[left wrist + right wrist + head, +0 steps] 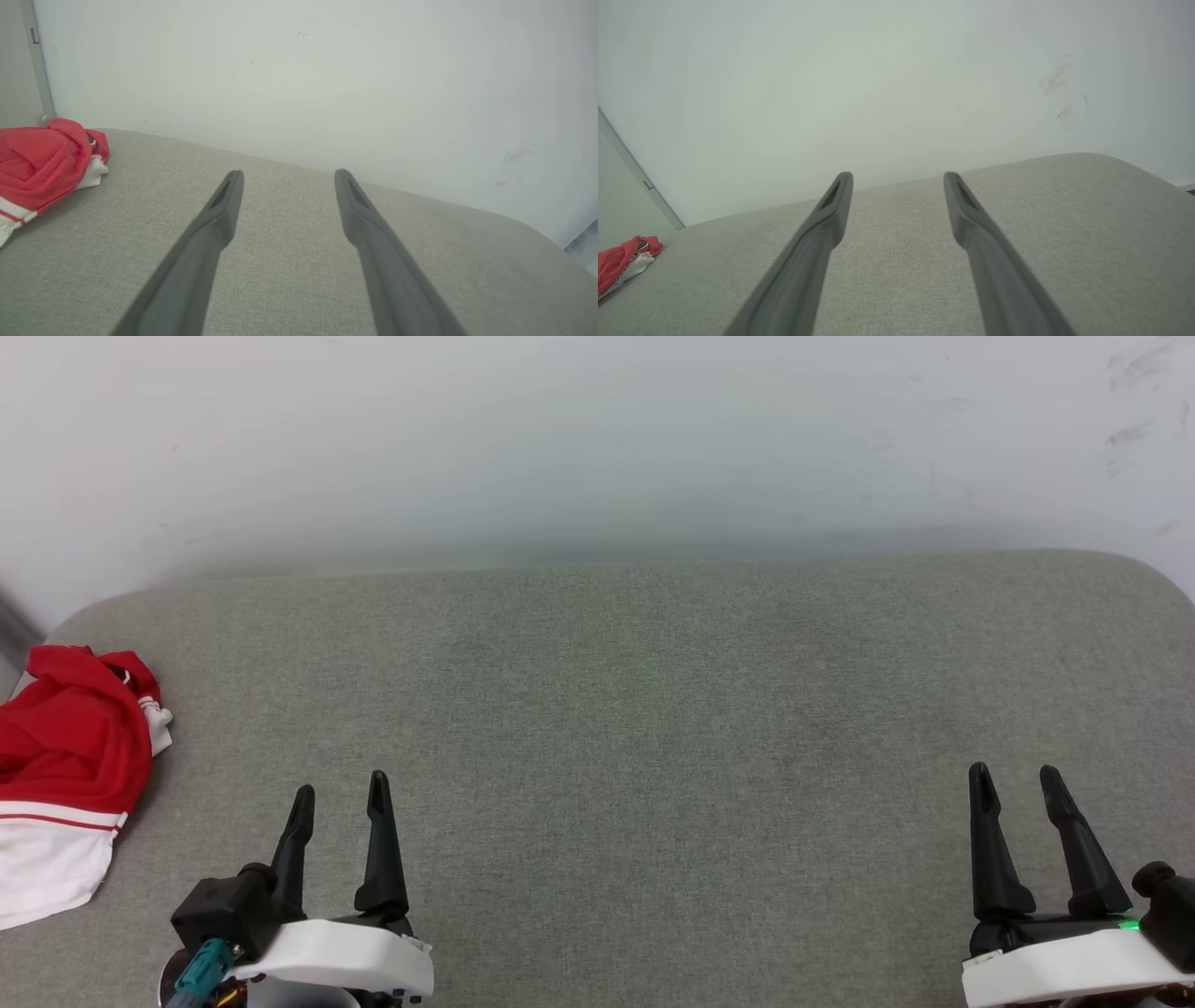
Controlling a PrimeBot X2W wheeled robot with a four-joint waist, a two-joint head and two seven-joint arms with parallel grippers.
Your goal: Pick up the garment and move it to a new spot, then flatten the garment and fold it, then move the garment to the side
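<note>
The crumpled red jersey-style shirt with white sleeves and striped trim point(75, 747) lies in a heap at the far left edge of the head view, partly cut off by the frame. It sits on the left end of the wide grey woven-fabric cushion point(653, 709). The red body is bunched on top and a white sleeve panel with a thin red stripe spills toward the lower left corner. No lettering can be made out among the folds. It looks dropped rather than laid out, so I'd judge the work has not begun and the first pick-up is the step in hand.

The left gripper with its two long dark fingers point(341, 784) waits at the lower left of the head view, just right of the shirt but not touching it. Its fingers are spread with nothing between them. The right gripper point(1015, 771) mirrors it at the lower right, well apart from the shirt, also spread and empty. Both hover low over bare cushion, pointing toward the plain white wall point(597, 448) along the top, which reads as a ready pose.

The broad bare middle of the cushion seems the likely new spot. The left gripper is the nearer one and would have to swing left to reach the heap.
</note>
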